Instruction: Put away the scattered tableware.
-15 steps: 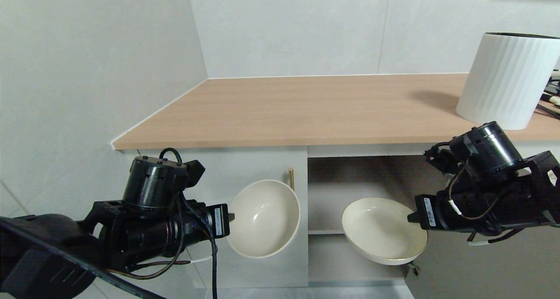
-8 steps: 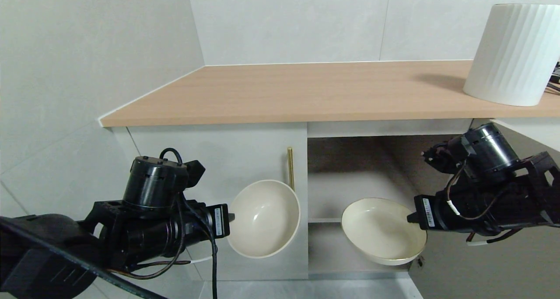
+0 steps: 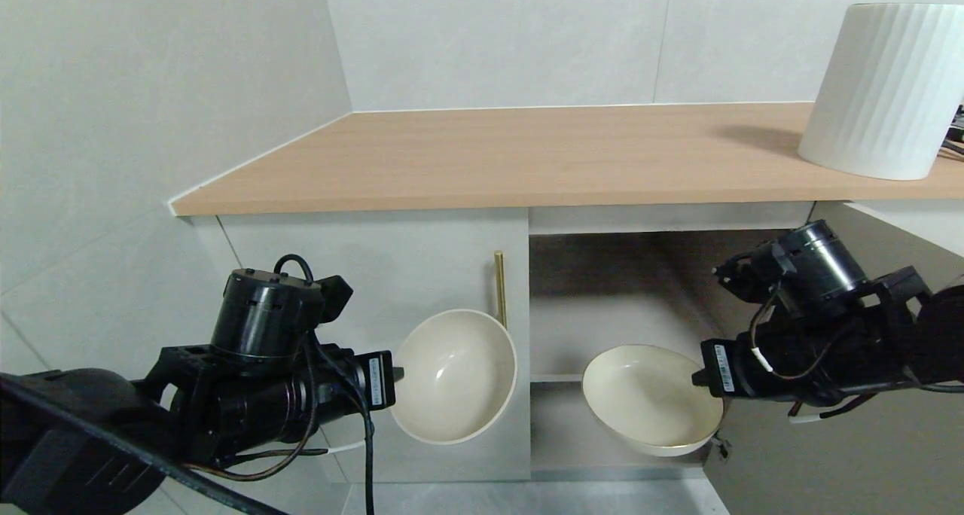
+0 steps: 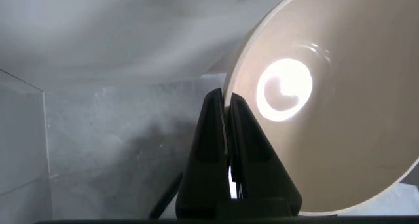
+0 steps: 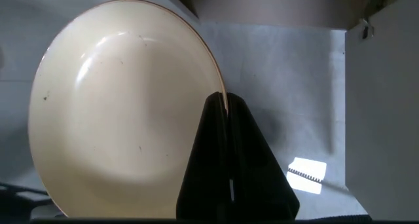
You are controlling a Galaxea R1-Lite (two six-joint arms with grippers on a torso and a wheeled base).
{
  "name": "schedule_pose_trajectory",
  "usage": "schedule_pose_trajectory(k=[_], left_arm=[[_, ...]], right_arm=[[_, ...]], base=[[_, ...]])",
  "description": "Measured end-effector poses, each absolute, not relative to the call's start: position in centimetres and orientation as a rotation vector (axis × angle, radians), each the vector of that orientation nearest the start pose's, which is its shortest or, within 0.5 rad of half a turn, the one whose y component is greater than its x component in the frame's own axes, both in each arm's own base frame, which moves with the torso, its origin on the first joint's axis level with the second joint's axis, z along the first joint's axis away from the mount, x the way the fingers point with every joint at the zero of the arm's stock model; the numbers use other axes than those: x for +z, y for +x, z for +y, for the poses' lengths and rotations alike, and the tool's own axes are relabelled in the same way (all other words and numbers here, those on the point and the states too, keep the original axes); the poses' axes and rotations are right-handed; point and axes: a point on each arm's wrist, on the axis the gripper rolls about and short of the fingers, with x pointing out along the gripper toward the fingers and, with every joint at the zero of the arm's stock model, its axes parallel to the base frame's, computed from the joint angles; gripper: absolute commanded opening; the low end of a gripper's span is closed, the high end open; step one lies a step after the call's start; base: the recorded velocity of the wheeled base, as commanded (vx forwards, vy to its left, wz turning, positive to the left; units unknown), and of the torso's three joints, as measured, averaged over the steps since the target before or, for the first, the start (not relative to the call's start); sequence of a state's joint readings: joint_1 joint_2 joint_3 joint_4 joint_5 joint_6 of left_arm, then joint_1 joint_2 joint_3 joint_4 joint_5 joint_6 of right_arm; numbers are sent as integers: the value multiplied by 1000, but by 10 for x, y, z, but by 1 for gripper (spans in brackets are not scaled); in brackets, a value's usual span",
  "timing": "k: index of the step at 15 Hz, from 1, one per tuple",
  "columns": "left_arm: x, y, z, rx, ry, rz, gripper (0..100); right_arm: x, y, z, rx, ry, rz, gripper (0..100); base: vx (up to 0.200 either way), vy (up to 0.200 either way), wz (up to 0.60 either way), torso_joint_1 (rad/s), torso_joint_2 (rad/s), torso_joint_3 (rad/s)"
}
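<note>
Holding tableware low under the surface (image 3: 527,153) | cupboard (image 3: 602,304) open, shelf (image 3: 557,378) inside | left bowl (image 3: 454,376) by the shut door (image 3: 376,274), right bowl (image 3: 649,398) at the opening | left pincer (image 3: 397,374) pinches its bowl's rim, right pincer (image 3: 699,379) too | risk: thin rim grip, a bowl could slip, or bump the shelf edge and crack

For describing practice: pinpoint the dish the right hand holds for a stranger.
Below the wooden countertop, find the open cupboard. Before its shelf, the right hand grips a cream dish by the rim. It is shallower than the deep bowl beside the brass handle.
</note>
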State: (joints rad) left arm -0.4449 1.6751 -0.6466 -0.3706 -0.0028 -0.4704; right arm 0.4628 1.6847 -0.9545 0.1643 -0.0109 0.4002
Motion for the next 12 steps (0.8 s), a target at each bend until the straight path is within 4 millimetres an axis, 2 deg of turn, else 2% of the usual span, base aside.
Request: schedule_pose_trajectory(k=[3, 5, 8, 12], left_arm=[[125, 241, -115, -270, -301, 733, 0], [125, 241, -115, -271, -302, 733, 0], [124, 241, -115, -272, -303, 737, 0], [123, 242, -116, -273, -301, 742, 0]], right_arm=[[129, 272, 134, 204, 143, 956, 0], [102, 290, 139, 171, 138, 954, 0], [69, 310, 139, 117, 137, 947, 0], [38, 335, 139, 83, 201, 871, 0]], base=[[0, 0, 0, 0, 0, 0], [0, 0, 0, 0, 0, 0], [0, 0, 0, 0, 0, 0], [0, 0, 0, 0, 0, 0]])
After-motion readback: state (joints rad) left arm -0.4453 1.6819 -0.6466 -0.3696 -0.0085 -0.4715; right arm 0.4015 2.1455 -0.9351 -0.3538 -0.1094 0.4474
